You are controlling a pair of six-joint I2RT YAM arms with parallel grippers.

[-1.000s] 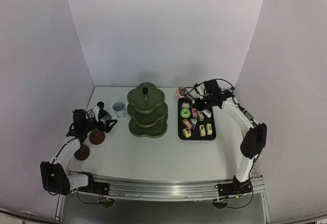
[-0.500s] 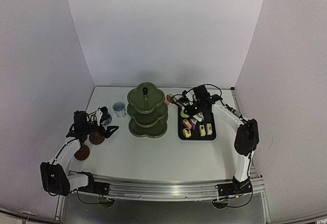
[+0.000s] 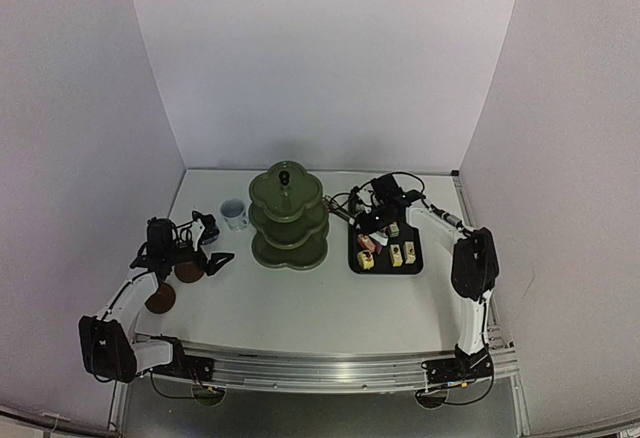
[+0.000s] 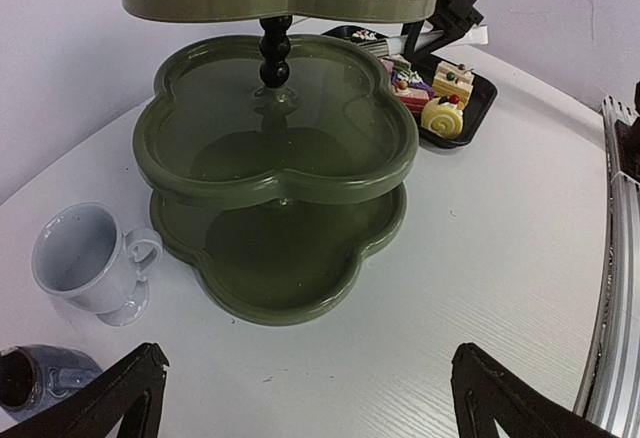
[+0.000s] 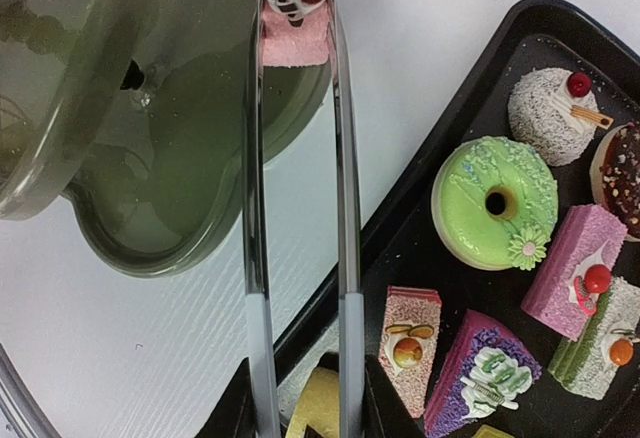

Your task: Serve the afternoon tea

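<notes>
Fingers (image 4: pixel 110 403) of the left gripper (image 4: pixel 300 413): spread wide, gripping nothing. Parked low at the left of the table (image 3: pixel 300 298), aimed at the dark green stand (image 4: pixel 280 148), with the white cup (image 4: pixel 90 258) and small blue cup (image 4: pixel 40 378) just beside. Likely placed there to be ready for the cups and the two brown coasters (image 3: pixel 190 270), clear of the other arm's path.

On the right gripper (image 3: pixel 370 213): closed tight on the metal tongs (image 5: pixel 300 208), and through them pinching a pink cake (image 5: pixel 295 38) with red fruit on top. Stretched leftward from the black tray (image 5: pixel 415 208), the cake poised over the right lobe of a lower tier, under the overhang of the tier above; which lower tier, hard to tell. Tongs probably used for reach under that overhang and to spare the icing.

Visible tiers bare. Green doughnut (image 5: pixel 495 203) and other cakes (image 5: pixel 590 278) lying on the tray, just right of the stand. Next, by the look of it: lower, then ease the squeeze.
</notes>
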